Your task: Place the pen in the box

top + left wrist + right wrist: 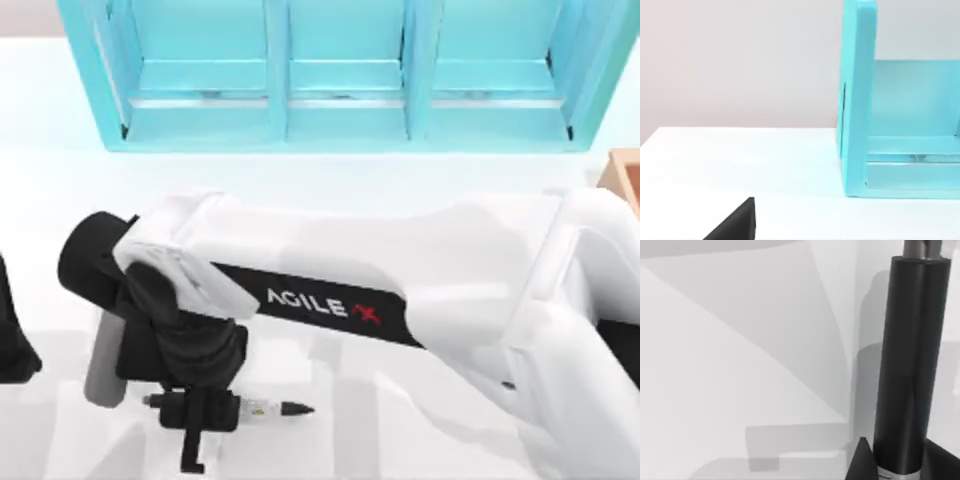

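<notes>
Currently the right gripper (205, 412) sits low at the near edge of the table (330, 190), left of centre, its fingers closed narrowly across the pen (262, 408). The pen lies level with its long axis running left to right in the top view, tapered tip toward the right. In the right wrist view the black barrel (907, 370) passes between the finger pads (860, 462) — contact appears firm. The box (625, 180) stands at the far right edge, well apart from the pen. The coming move therefore calls for a carry rightward and away. The left arm (12, 340) is parked at the left edge; cyan shelf unit (340, 70) stands behind.
</notes>
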